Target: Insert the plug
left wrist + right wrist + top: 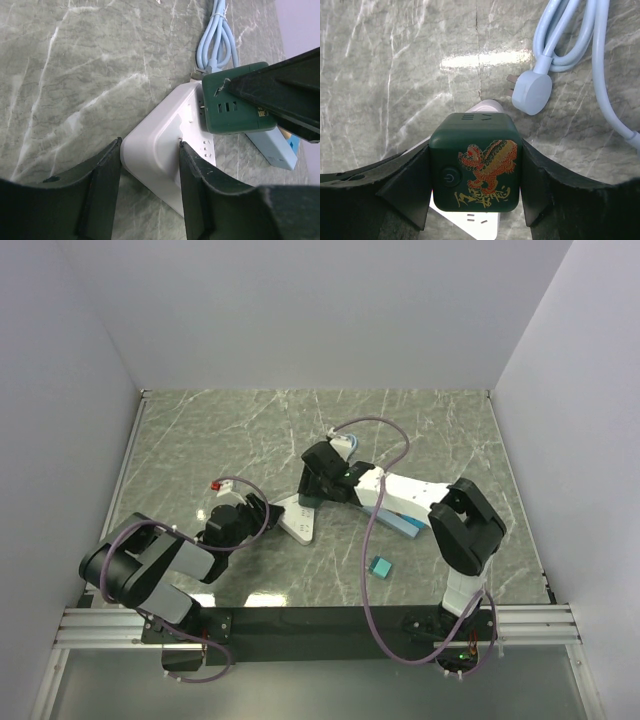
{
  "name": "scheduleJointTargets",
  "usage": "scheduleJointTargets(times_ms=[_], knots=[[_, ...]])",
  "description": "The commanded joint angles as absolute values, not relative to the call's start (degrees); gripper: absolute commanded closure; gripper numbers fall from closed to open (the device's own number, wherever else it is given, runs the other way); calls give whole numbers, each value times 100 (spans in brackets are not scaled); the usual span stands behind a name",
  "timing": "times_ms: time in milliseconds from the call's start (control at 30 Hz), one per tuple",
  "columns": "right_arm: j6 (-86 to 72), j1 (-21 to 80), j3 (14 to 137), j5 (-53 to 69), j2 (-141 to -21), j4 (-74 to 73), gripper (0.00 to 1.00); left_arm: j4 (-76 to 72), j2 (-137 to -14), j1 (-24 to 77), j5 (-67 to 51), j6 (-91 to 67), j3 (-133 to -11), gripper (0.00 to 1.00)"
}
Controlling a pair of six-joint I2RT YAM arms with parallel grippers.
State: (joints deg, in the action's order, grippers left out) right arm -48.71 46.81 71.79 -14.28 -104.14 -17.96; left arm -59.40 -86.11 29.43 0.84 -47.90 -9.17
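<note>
Your left gripper (150, 186) jaws clamp the power strip (161, 150), right gripper (475, 192) jaws grip the green plug (475, 145): square it over the sockets, then press straight down

A dark green marble-patterned tabletop (200, 440) with pale veins is closed in on three sides by plain white walls (320, 310). A small teal cube (380, 567) sits alone toward the near right. A flat pale-blue box (408, 524) lies farther back, apart from it. A silver aluminium rail (100, 625) runs along the near edge.
</note>
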Motion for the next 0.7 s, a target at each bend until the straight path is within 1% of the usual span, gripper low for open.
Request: scheduleJointTargets(times_ms=[0, 133, 367, 667], knots=[[-5036, 4913, 6724, -1274, -10574, -2118, 100, -5809, -8806, 2979, -9, -4579, -993, 100], [-5045, 4992, 6636, -1257, -10670, -2048, 100, -5801, -8859, 2979, -18, -4553, -1019, 100], [-5001, 5080, 6899, -1327, -10960, -2162, 100, -5845, -8903, 2979, -18, -4553, -1019, 100], [-5467, 5370, 6478, -1257, -11083, -1846, 100, -5853, -8974, 2979, -44, -4588, -1055, 100]])
